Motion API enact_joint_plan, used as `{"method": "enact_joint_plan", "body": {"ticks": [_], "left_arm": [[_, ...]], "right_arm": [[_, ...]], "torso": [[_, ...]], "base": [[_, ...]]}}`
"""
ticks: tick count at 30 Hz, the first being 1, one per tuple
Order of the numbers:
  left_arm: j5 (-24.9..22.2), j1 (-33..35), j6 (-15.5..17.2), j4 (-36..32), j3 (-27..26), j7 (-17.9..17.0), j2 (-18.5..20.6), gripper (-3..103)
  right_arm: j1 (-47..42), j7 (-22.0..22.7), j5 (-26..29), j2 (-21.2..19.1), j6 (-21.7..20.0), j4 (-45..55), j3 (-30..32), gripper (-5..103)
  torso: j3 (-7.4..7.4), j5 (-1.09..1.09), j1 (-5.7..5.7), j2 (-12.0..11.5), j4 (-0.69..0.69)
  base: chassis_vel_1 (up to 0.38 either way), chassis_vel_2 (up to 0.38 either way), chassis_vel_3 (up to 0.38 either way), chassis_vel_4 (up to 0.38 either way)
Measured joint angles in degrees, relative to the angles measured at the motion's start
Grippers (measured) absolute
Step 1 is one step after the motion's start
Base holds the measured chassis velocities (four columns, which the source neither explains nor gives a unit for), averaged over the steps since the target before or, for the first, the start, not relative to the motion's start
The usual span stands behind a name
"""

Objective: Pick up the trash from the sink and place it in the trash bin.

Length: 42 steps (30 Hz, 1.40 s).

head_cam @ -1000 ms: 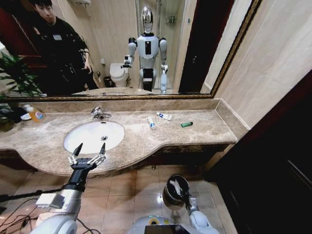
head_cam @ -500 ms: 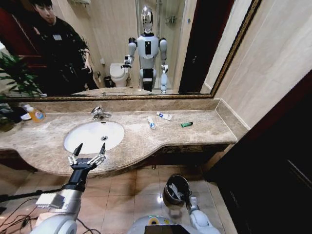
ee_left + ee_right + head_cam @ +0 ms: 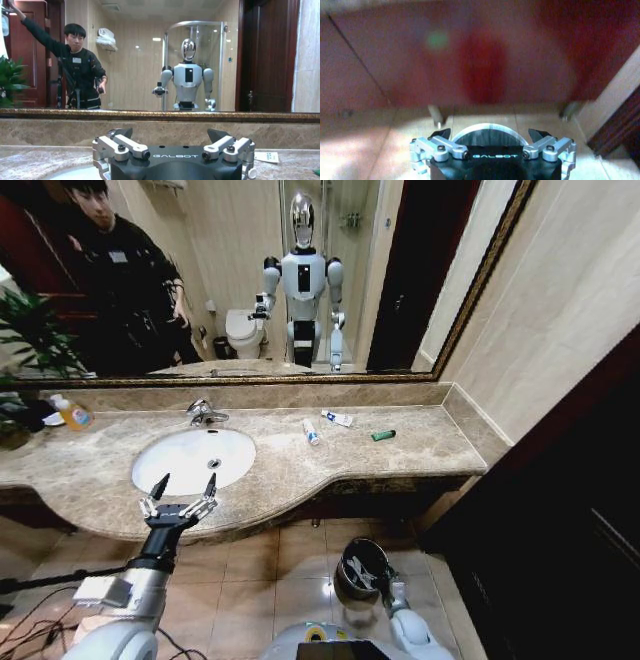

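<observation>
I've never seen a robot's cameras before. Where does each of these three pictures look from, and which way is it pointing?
Head view: from the robot's head, looking forward and down over the sink, the counter and the trash bin on the floor; both arms show.
Left wrist view: from the left arm, facing the mirror across the counter; the open left end effector shows.
Right wrist view: from the right arm low down, facing the floor under the counter; the open right end effector is above the trash bin's rim.
Head and left wrist views share the mirror's reflection of the robot.

A hotel-style bathroom. A wide gold-framed mirror (image 3: 250,280) fills the far wall above a beige marble counter (image 3: 400,445). Beige tiled wall (image 3: 560,310) on the right, dark wooden panelling (image 3: 560,530) nearer. Tan floor tiles (image 3: 260,580) below. Green plant (image 3: 35,330) far left.
</observation>
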Motion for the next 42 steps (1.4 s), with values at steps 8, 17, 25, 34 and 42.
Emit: {"method": "enact_joint_plan", "body": {"ticks": [8,17,25,34,42], "left_arm": [[0.0,0.0,0.0,0.0,0.0,0.0,0.0,100],[0.0,0.0,0.0,0.0,0.0,0.0,0.0,100],[0.0,0.0,0.0,0.0,0.0,0.0,0.0,100],[0.0,0.0,0.0,0.0,0.0,0.0,0.0,100],[0.0,0.0,0.0,0.0,0.0,0.0,0.0,100]], "right_arm": [[-7.5,1.1,-0.1,-2.3,3.5,18.9,1.9,100],[-9.2,0.8,-0.1,-2.7,-2.0,42.4,3.7,100],[3.0,-0.6,-0.8,-2.8,-10.7,43.5,-2.5,100],[17.5,-0.7,-0.1,-2.7,-15.0,35.7,-9.6,100],[30.9,5.1,4.7,0.2,-18.8,23.8,-18.6,100]], "torso": [[0.00,0.01,0.00,0.0,0.00],[0.00,-0.01,0.00,0.0,-0.01],[0.00,-0.01,0.00,0.0,0.00],[0.01,-0.02,0.00,0.0,0.00],[0.01,-0.01,0.00,0.0,-0.01]], "base": [[0.000,0.000,0.000,0.000],[0.000,0.000,0.000,0.000],[0.000,0.000,0.000,0.000],[0.000,0.000,0.000,0.000],[0.000,0.000,0.000,0.000]]}}
